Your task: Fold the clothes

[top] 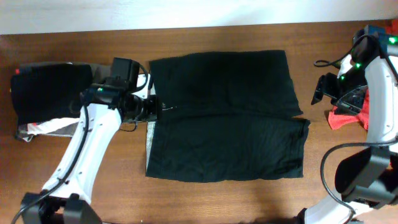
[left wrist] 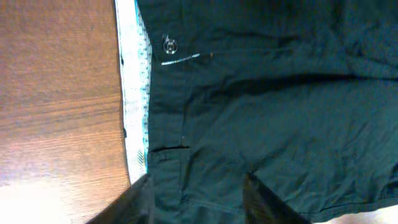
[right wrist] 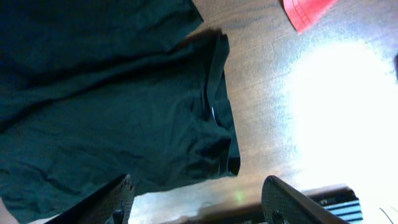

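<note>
Seeing large black garment [top: 227, 118] lying spread flat across the middle of the wooden table [top: 205, 37], looking folded into two bands, lower band reaching slightly further right than the upper. Spotting left gripper [left wrist: 198, 186] hanging at the garment's left edge, right by the waistband, holding its fingers [left wrist: 140, 202] apart, clamping nothing, showing black fabric in the gap. Noting a metal button [left wrist: 169, 45] and a pale patterned lining strip [left wrist: 135, 93] running along that edge in the left wrist view. Seeing right gripper [right wrist: 198, 183] sitting off the garment's right side, apart from the cloth in the overhead view, spreading its fingers wide and gripping nothing; right wrist view looking down on the garment's right hem corner and bare wood. Finding red-orange garment [top: 345, 117] lying crumpled at the table's right edge, just beside the right arm. Finding folded black piece [top: 43, 90] sitting at the far left, resting on grey cloth with white stripe [top: 46, 127], apart from the big garment
</note>
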